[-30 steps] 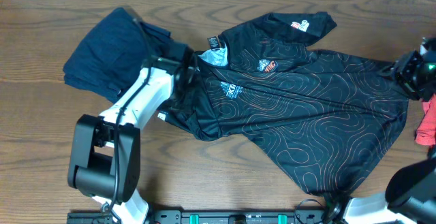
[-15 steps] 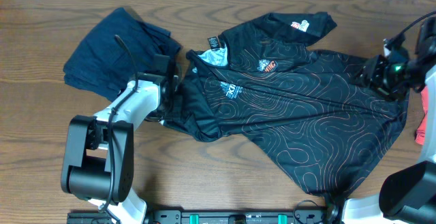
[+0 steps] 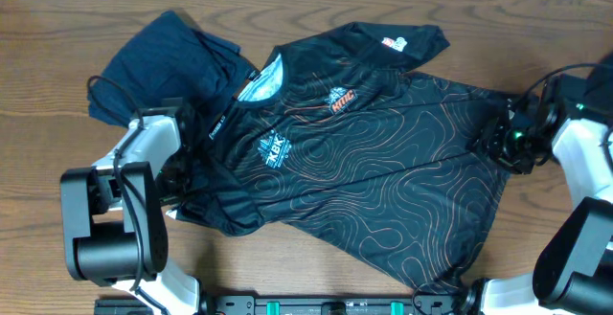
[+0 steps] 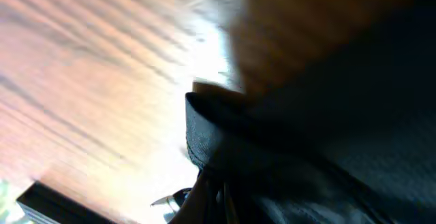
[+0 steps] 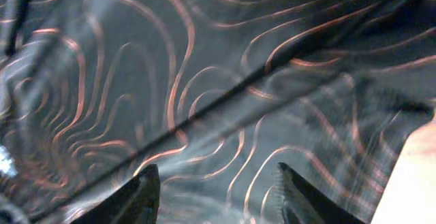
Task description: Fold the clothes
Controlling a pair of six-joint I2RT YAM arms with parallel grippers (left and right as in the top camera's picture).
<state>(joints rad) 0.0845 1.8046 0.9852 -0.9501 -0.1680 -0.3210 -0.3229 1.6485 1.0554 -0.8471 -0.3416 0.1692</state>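
Centrally on the desk [image 3: 57, 28] we log the jersey [image 3: 383, 171]. It is black with thin orange contour lines and lies spread but rumpled, from near the far edge down towards the near-right corner. Its light-blue collar [image 3: 259, 83] points to the far-left corner. Small logos show on the chest [image 3: 343, 98] and on the sleeve by the far edge [image 3: 393, 42].

Surroundings: a dark navy garment [image 3: 163, 61] lies crumpled at the far-left. The jersey's collar side overlaps its edge, or at least touches it. A thin black cable [image 3: 101, 90] loops off the left arm over that garment. A black rail [image 3: 316, 305] runs along the near edge.

Left claw [image 3: 182, 176]: it sits at the jersey's left edge, where the cloth bunches. Its wrist view is blurred, but we make out a folded black hem pinched close to the lens with wood grain behind. We record it as closed on the jersey.

Right claw [image 3: 503, 143]: it is at the jersey's right edge. From its wrist we see both dark fingertips [image 5: 146, 197] standing apart, with patterned cloth filling the space beyond them, so the claw is open. We cannot tell whether the tips touch the fabric. A sliver of bare desk shows at that view's lower right.
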